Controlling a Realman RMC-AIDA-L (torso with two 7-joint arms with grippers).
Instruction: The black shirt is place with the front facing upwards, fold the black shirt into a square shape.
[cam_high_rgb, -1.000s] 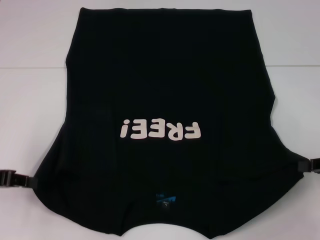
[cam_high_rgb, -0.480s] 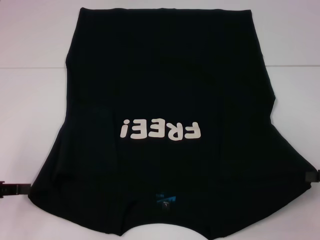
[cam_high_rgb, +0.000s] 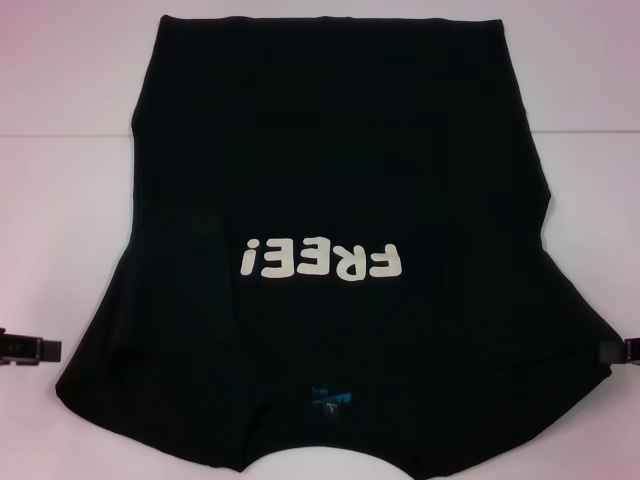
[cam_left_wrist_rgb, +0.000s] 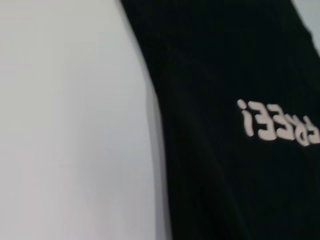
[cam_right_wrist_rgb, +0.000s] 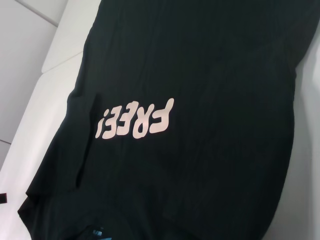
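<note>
The black shirt (cam_high_rgb: 330, 180) lies spread flat on the white tabletop (cam_high_rgb: 60, 120), front up, covering most of the middle; its hem runs straight along the far side and its collar end reaches the near edge, where the cloth just fits in the frame, so the neckline and the outer ends of the sleeves can be seen. The white "FREE!" print (cam_high_rgb: 320, 260) sits across the chest and reads upside down from the head view, and a small blue neck label (cam_high_rgb: 330, 395) shows close to the near edge (too small to read). The body of the shirt is smooth with only faint creases, narrow toward the far edge and flaring wide at the two sleeves. The left gripper (cam_high_rgb: 25, 347) is at the left sleeve, low over the tabletop near the near-left corner, reaching in sideways with its tip just short of the cloth edge; most of it is out of frame, and its fingers are not closed on the sleeve. The right gripper (cam_high_rgb: 622, 350) is at the right sleeve near the near-right corner, likewise mostly cut off, its grip unreadable. Neither wrist view shows its own fingers, only shirt and tabletop.
</note>
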